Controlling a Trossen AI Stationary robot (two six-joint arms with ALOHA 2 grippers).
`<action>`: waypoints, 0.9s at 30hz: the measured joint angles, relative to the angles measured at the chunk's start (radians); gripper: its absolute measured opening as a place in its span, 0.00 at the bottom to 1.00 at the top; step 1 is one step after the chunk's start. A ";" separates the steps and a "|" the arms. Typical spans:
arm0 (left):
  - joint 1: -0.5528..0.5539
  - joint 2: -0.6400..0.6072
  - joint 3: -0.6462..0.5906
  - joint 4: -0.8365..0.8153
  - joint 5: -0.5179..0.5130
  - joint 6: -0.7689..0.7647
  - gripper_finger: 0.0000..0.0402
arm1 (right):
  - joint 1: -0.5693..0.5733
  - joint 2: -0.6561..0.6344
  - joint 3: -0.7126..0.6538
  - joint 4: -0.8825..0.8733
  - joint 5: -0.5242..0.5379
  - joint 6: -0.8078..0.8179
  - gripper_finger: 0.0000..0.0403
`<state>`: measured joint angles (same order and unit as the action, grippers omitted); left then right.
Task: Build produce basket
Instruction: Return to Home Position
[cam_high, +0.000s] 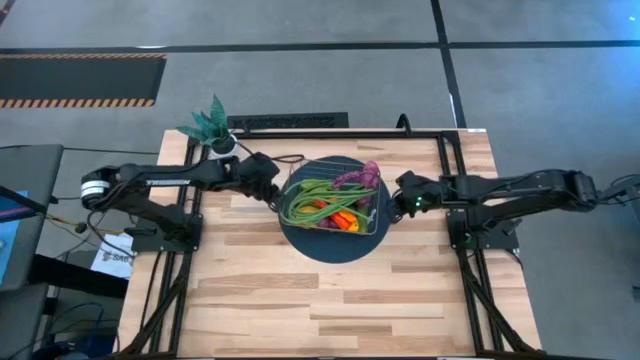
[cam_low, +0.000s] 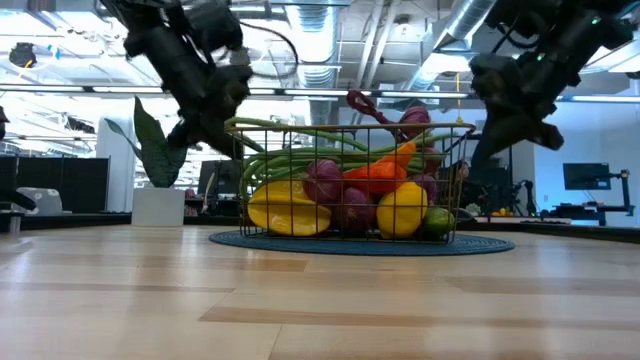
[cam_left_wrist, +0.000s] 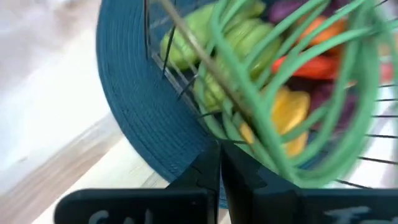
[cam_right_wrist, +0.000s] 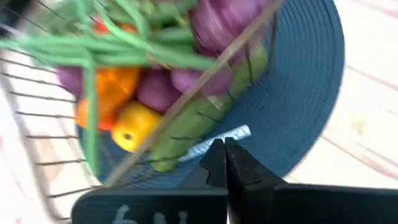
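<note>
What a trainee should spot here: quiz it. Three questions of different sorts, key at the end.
1. True or false: the wire basket stands beside the blue mat, not on it.
2. Pick one. The green beans lie: A, draped across the top of the basket's load; B, beneath the mat; C, outside the basket.
3. Fill the gap: the left claw and the right claw, one at each side of the basket, are both ____ and hold nothing.

Key: 1 false, the basket stands on the mat; 2 A; 3 shut.
</note>
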<state>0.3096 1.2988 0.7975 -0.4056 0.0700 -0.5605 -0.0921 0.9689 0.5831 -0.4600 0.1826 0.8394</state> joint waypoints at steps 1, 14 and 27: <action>0.000 -0.029 0.000 -0.010 -0.006 0.001 0.00 | 0.000 -0.020 0.000 0.005 0.001 -0.001 0.01; -0.210 -0.473 -0.026 -0.131 -0.131 0.167 0.00 | 0.151 -0.497 0.000 0.054 0.136 -0.209 0.00; -0.369 -0.667 -0.587 0.660 -0.182 0.061 0.00 | 0.357 -0.753 -0.028 0.143 0.213 -0.412 0.00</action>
<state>-0.0597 0.6314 0.2104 0.2541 -0.1122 -0.4992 0.2644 0.2155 0.5552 -0.3174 0.3960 0.4272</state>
